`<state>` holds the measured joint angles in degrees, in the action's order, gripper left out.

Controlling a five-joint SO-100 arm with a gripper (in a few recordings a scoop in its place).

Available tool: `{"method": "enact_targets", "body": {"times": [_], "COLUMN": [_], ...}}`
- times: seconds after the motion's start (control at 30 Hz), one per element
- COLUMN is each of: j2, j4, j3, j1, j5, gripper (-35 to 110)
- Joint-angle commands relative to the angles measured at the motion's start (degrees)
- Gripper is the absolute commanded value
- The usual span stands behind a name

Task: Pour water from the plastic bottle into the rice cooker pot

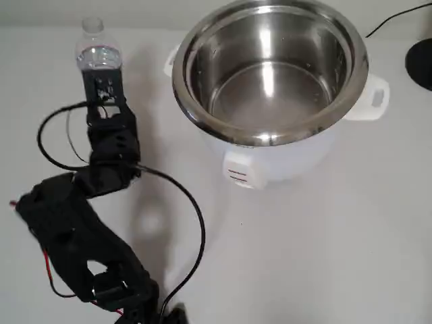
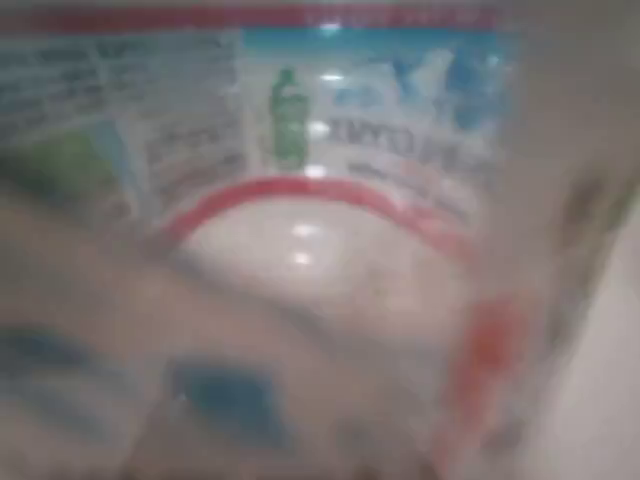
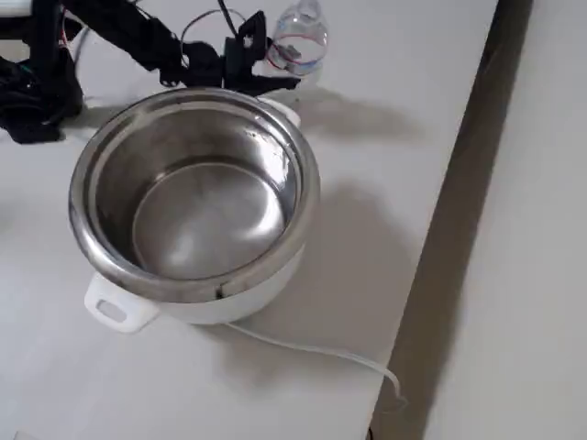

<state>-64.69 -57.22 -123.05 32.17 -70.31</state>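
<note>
The plastic bottle (image 1: 98,54) stands upright at the far left of the table in the overhead view, clear, with water in it. My black gripper (image 1: 101,73) reaches up to its lower body, fingers beside the bottle. The wrist view has the bottle's label (image 2: 320,200) pressed close and blurred, white with red bands. In the fixed view the bottle (image 3: 299,41) stands just right of the gripper (image 3: 273,62), behind the cooker. The rice cooker pot (image 1: 324,61) is a shiny steel bowl in a white body (image 1: 283,162), to the right of the bottle; its inside (image 3: 275,174) looks empty.
A black cable (image 1: 196,223) loops from the arm across the table in front of the cooker. The cooker's white cord (image 3: 312,353) trails toward the table's edge (image 3: 459,183). A dark round object (image 1: 420,64) sits at the overhead view's right border.
</note>
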Motion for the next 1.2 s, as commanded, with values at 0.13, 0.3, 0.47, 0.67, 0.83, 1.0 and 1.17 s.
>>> {"method": "enact_targets", "body": {"times": [0.13,0.3,0.47,0.67,0.83,1.0,1.17], "j2": [17.4,29.9,28.6,11.4,2.7,-5.0,-14.5], "j4": [-9.1,-5.6,-9.5,-17.5,-20.7,-21.9,-21.5], "j3": [23.3,44.6,42.8,17.2,5.2,-3.0,-12.5], "j1": [-3.4,-6.8,-8.4,-6.1,-3.7,-1.9,-1.6], "j5": [-12.5,-20.6,-19.7,-12.9,-11.5,-9.3,-5.6], "gripper": [36,46,48,48,48,47,47]}}
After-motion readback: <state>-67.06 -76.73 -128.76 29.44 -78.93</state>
